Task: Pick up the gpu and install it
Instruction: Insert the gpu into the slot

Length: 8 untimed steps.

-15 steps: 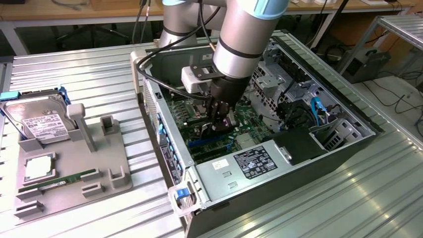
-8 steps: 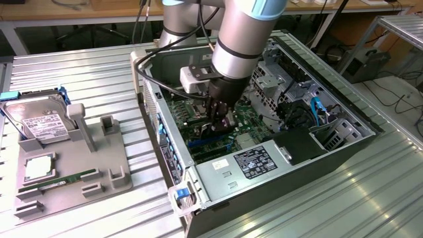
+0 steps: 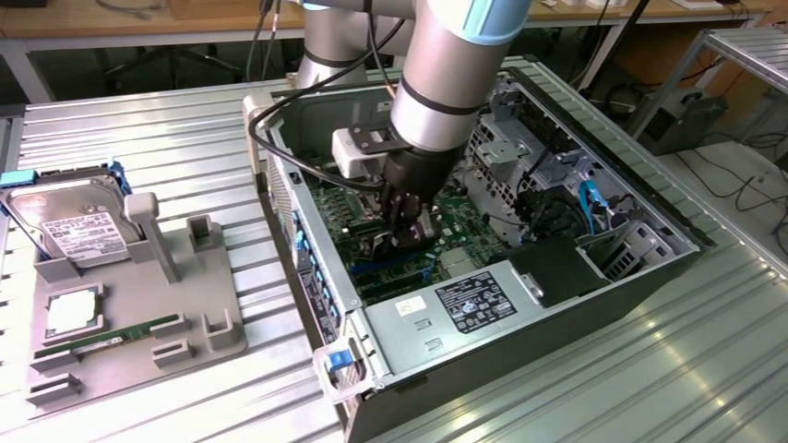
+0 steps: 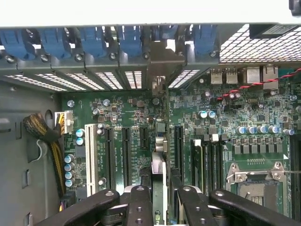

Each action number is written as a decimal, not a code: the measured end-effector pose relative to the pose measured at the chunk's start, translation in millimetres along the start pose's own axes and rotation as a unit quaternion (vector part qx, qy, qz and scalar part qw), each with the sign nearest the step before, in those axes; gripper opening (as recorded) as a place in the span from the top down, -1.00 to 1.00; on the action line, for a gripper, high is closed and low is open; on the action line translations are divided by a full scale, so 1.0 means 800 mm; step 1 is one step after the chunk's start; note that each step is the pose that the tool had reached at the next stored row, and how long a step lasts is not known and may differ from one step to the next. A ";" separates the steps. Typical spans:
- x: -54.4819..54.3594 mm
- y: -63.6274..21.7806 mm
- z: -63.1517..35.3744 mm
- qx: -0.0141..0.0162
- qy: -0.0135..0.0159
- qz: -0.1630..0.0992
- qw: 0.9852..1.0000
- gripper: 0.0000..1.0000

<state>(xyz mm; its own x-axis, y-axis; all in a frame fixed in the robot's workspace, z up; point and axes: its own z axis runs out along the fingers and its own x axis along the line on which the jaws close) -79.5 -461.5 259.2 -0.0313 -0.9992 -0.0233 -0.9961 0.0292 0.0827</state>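
Note:
My gripper (image 3: 407, 233) reaches down inside the open computer case (image 3: 671, 226), low over the green motherboard (image 3: 466, 221). It is shut on the gpu (image 3: 397, 249), a dark card held upright. In the wrist view the gpu (image 4: 160, 146) shows edge-on between the black fingers (image 4: 140, 202), standing over the motherboard (image 4: 117, 108) among the long black expansion slots (image 4: 126, 150). Its silver bracket end (image 4: 158, 59) meets the rear slot openings under the blue latches (image 4: 129, 40). How deep the card's lower edge sits in a slot is hidden.
On the exterior view's left a grey tray (image 3: 185, 305) holds a hard drive (image 3: 80, 231), a green memory stick (image 3: 124, 332) and a square chip (image 3: 72, 314). The power supply (image 3: 474, 300) fills the case's near end. A processor socket (image 4: 256, 181) and a cable bundle (image 4: 47, 136) flank the slots.

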 end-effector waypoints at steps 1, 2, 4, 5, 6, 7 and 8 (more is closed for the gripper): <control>0.000 0.000 0.001 0.000 0.000 0.000 1.000 0.47; 0.000 0.000 0.002 0.000 0.000 0.000 1.000 0.47; 0.000 0.000 0.004 0.000 0.000 0.000 1.000 0.47; 0.000 0.000 0.005 0.000 0.000 0.000 1.000 0.47; 0.000 0.000 0.005 0.000 0.000 0.000 1.000 0.47; 0.000 0.000 0.005 0.000 0.000 0.000 1.000 0.47; 0.000 0.000 0.005 0.000 0.000 0.000 1.000 0.47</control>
<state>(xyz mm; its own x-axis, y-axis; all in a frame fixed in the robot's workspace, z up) -79.4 -461.4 255.2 -0.0321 -0.9992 -0.0237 -0.9961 0.0300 0.0824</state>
